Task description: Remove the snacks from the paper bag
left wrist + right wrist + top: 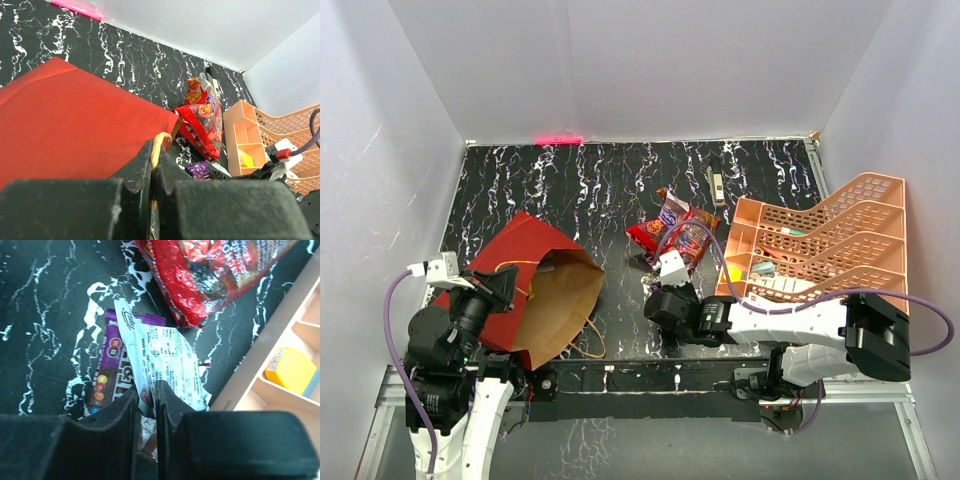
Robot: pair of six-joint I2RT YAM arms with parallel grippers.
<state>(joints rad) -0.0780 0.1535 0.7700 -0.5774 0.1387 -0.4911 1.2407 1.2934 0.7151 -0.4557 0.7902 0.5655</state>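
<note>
Left end effector (pixel 153 150) clamped shut on bag (pixel 525 245) cord (pixel 159 141). Right end effector (pixel 146 390) nearly closed, pinching white packet (pixel 167 357) over purple packet (pixel 111 367), right of bag. Release fully, lift straight so nothing drags, then check bag mouth.

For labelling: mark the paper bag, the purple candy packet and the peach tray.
paper bag (pixel 530 245), top external view, red outer panel.
purple candy packet (pixel 107 370), right wrist view, printed face.
peach tray (pixel 883 180), top external view, upper rim.
</note>
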